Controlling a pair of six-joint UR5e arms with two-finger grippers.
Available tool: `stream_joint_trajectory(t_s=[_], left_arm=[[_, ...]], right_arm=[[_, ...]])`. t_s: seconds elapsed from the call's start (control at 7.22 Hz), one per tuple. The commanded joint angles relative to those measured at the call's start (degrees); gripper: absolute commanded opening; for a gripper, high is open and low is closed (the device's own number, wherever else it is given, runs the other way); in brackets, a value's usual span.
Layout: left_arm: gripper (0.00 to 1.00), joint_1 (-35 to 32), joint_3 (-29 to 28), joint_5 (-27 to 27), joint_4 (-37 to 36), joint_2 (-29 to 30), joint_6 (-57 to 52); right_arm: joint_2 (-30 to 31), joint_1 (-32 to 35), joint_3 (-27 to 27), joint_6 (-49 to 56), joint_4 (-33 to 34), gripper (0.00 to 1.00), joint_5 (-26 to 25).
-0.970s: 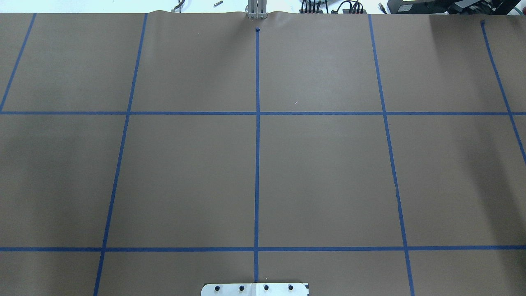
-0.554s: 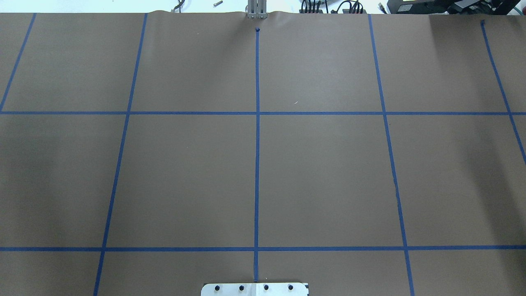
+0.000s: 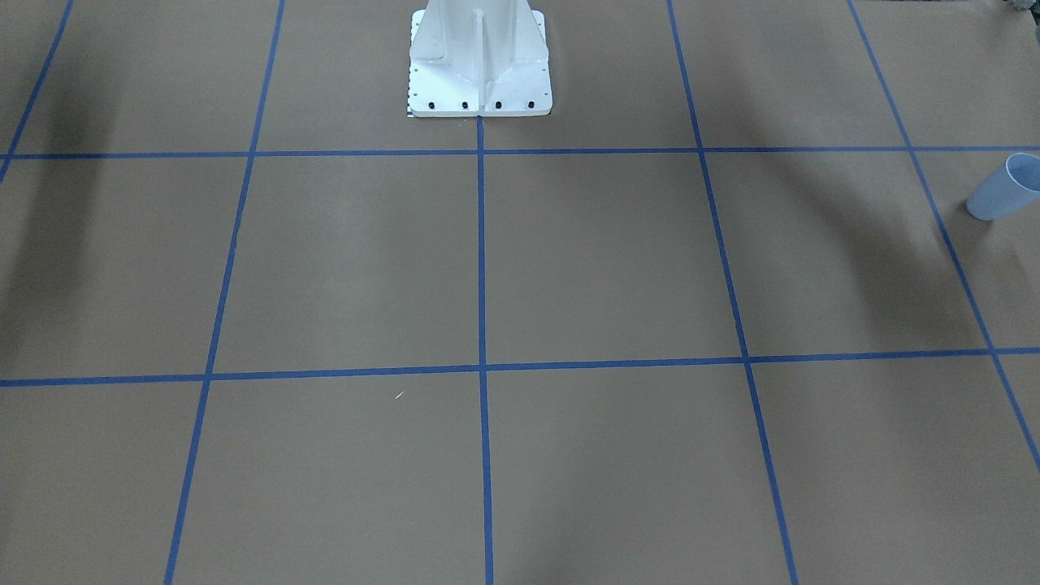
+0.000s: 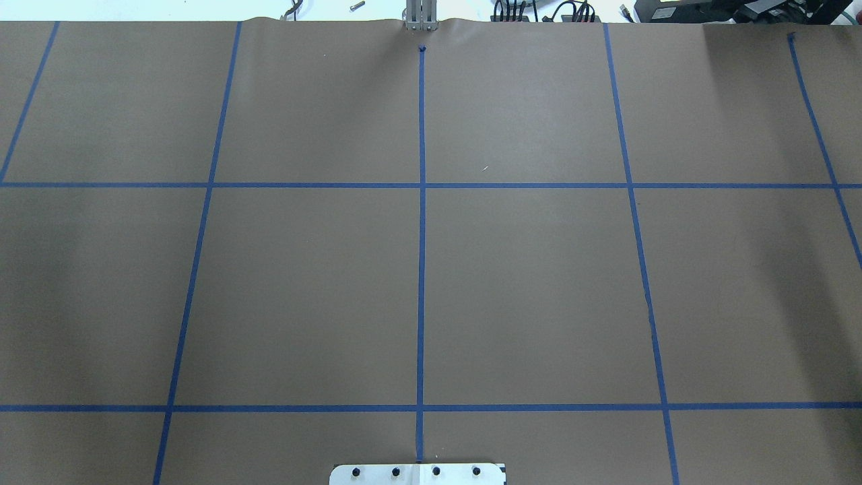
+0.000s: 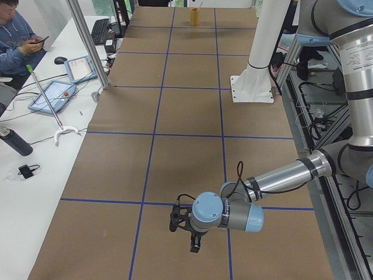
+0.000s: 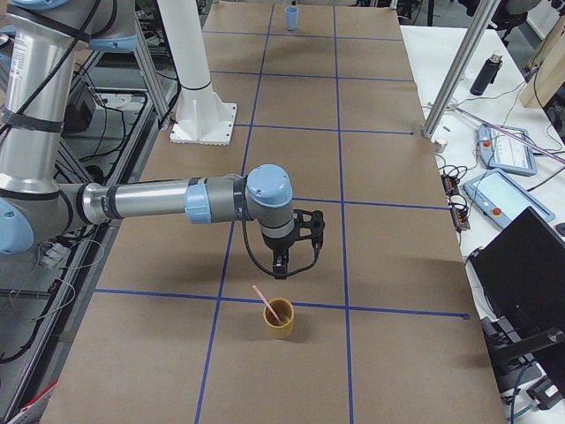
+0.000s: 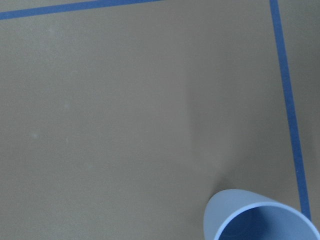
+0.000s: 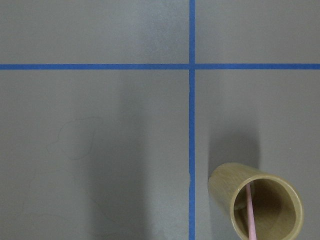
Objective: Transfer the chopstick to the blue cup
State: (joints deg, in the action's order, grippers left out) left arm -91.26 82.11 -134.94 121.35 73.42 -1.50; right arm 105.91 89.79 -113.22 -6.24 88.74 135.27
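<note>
Seeing nothing changing overhead; chopstick (image 8: 248,212) is sitting in tan cup (image 8: 220,187), right-wrist 5 o'clock, transfer pending. Left gripper (image 5: 195,248), right gripper (image 6: 281,263) jaws: cannot tell.

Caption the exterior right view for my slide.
Pink chopstick stands in the tan cup beside the right end effector; blue cup sits far down the table.

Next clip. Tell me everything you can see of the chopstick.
The chopstick is one thin, straight, pale pink stick of smooth, plastic-like look. It stands tilted inside a tan cup, lower end down in the cup, leaning on the wall, upper part sticking out past the rim. Only the cup touches it. The right gripper hangs close above, apart from it.
</note>
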Motion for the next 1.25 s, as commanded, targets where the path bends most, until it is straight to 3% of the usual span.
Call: stream_joint_trajectory(t_s=[0.0,0.55,1.11], left_arm=[[0.98,0.21,-1.24,-2.59,-0.07,0.14,0.00],[0.96,1.00,-4.05,-5.59,-0.15,2.51,0.00],[0.88,1.26,-5.64,-6.83,-0.15,3.40,0.00]], right_arm=[[0.00,-0.31,0.19,0.00,0.03,1.00,0.78],[0.00,-0.66,0.98,-0.09,-0.06,1.00,0.88],[0.00,-0.84,0.99,-0.27,-0.06,1.00,1.05]])
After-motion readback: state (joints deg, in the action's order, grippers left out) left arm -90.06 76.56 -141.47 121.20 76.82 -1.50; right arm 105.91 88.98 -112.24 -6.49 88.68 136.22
